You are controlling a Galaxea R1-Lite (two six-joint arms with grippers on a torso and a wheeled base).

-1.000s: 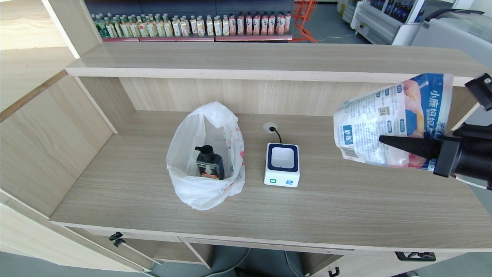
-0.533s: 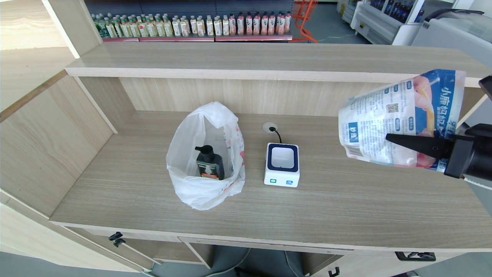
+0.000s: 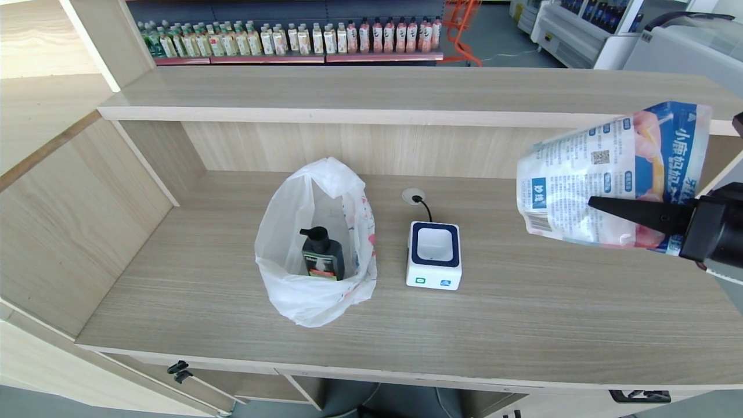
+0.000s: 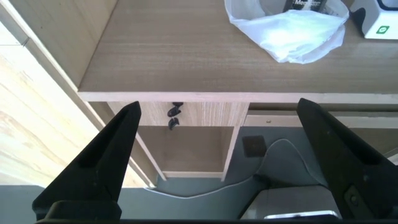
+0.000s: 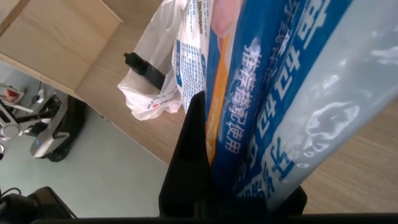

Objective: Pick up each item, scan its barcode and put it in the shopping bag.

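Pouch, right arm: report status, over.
Right gripper jaws shut on pouch, held above right end of counter. Left gripper jaws open, empty, low in front of counter. Scanner and shopping bag unobstructed; black bottle already bagged.

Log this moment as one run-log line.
right gripper shut on pouch, aloft right of scanner | left gripper open | shopping bag holds black bottle

The end effector (image 5: 208, 118) is clamped on a blue-and-white pouch (image 5: 280, 93), with one black finger flat against its printed face. Beyond it, a white shopping bag (image 5: 158, 81) containing a black bottle (image 5: 146, 68) stands on the tabletop (image 5: 360, 168).
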